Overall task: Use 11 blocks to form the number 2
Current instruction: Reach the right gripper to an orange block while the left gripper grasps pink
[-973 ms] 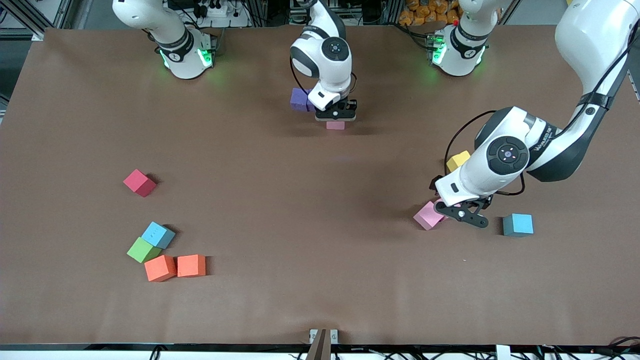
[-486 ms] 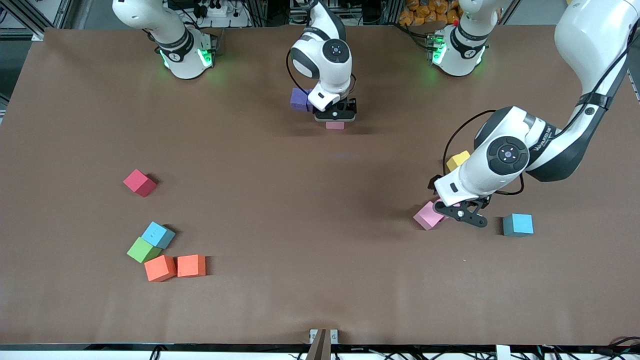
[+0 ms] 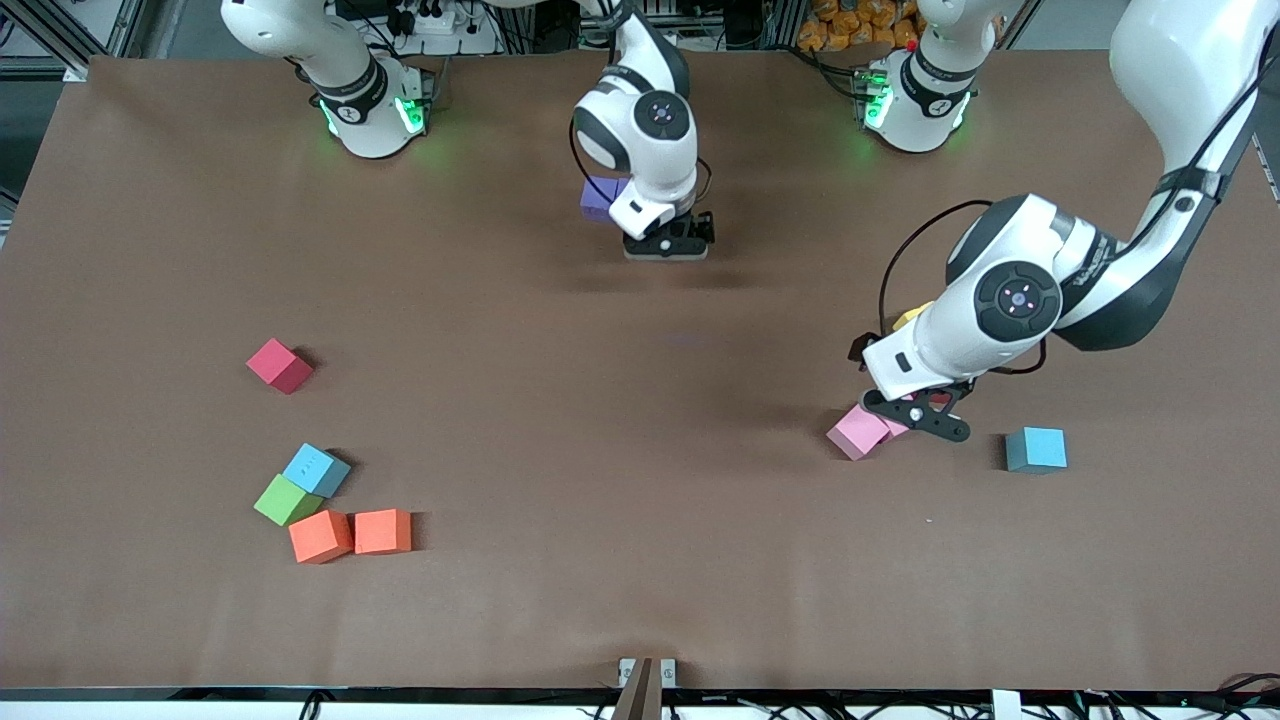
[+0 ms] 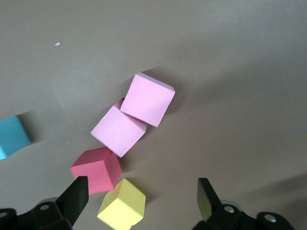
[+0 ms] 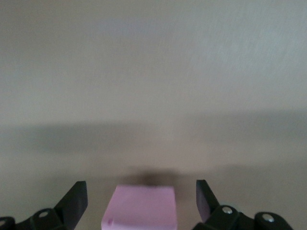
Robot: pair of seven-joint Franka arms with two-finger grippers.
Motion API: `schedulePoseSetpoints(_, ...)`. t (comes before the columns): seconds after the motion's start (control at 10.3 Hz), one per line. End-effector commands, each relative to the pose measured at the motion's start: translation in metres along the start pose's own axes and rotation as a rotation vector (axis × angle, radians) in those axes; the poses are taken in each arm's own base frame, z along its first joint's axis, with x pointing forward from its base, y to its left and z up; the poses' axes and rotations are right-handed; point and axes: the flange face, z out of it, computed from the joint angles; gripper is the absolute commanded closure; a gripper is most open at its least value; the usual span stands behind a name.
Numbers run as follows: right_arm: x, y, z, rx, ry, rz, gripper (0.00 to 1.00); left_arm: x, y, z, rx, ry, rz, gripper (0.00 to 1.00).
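Note:
My right gripper (image 3: 667, 245) (image 5: 141, 188) stands open just above a pink block (image 5: 141, 206) that rests on the table between its spread fingers, untouched. In the front view that block is hidden under the hand, and a purple block (image 3: 598, 195) shows beside the wrist. My left gripper (image 3: 915, 417) (image 4: 142, 189) is open over a cluster of two light pink blocks (image 4: 147, 99) (image 4: 118, 131), a darker pink block (image 4: 97, 168) and a yellow block (image 4: 122, 205). The yellow block lies between its fingers, apart from both. The number 2 does not show as a finished shape.
A blue block (image 3: 1036, 449) lies alone beside the pink cluster (image 3: 857, 430), toward the left arm's end. Toward the right arm's end sit a red block (image 3: 279, 364) and a group of light blue (image 3: 316, 469), green (image 3: 287, 500) and two orange blocks (image 3: 320, 536) (image 3: 383, 531).
My right gripper has opened, let go of the pink block and risen a little, so it now hides the block in the front view. The left hand has drifted slightly toward the yellow block.

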Motion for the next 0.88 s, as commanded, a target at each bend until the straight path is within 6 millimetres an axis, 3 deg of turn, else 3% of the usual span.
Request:
schedulePoseSetpoints(0.0,0.045,0.028,-0.029,0.026,0.0,-0.042,0.0,-0.008,-0.011,-0.015,0.009,-0.006,0.01,0.0)
schedulePoseSetpoints(0.1,0.074,0.05,-0.037,0.027,-0.001,-0.055,0.0,-0.008,-0.017,-0.009,-0.001,-0.013,0.005,0.0)
schedulePoseSetpoints(0.39,0.169,0.136,-0.049,0.032,0.023,-0.202,0.0,-0.005,-0.007,-0.005,0.007,0.004,0.033,0.0)
schedulePoseSetpoints(0.49,0.196,0.168,-0.053,0.034,0.033,-0.227,0.0,-0.005,-0.004,0.007,0.0,-0.001,0.045,0.0)
schedulePoseSetpoints(0.68,0.238,0.227,-0.058,0.03,0.049,-0.225,0.0,-0.006,-0.003,0.012,0.004,0.0,0.1,0.0)
schedulePoseSetpoints(0.78,0.25,0.246,-0.062,0.026,0.057,-0.199,0.0,-0.006,-0.006,0.012,0.002,0.0,0.129,0.0)
